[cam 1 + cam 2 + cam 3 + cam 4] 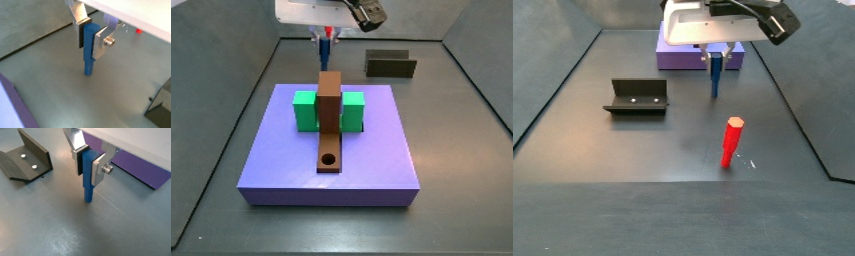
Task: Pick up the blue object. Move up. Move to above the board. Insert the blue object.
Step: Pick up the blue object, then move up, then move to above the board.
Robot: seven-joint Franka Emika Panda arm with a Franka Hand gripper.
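My gripper (90, 41) is shut on the blue object (88, 64), a slim blue peg that hangs upright between the fingers. Its lower tip is at or just above the grey floor. It also shows in the wrist view (88, 189) that takes in the fixture. In a side view the gripper (329, 36) and the blue object (327, 50) are beyond the far end of the board (330, 115). The board is a brown plank through a green block (305, 110), with a round hole (330, 160) near its close end. In a side view the gripper (716, 52) holds the blue object (716, 78).
The board rests on a wide purple slab (372, 165), which also shows in a wrist view (143, 170). The fixture (636, 97) stands on the floor beside the gripper, as in a wrist view (27, 160). A red peg (732, 142) stands upright on the floor.
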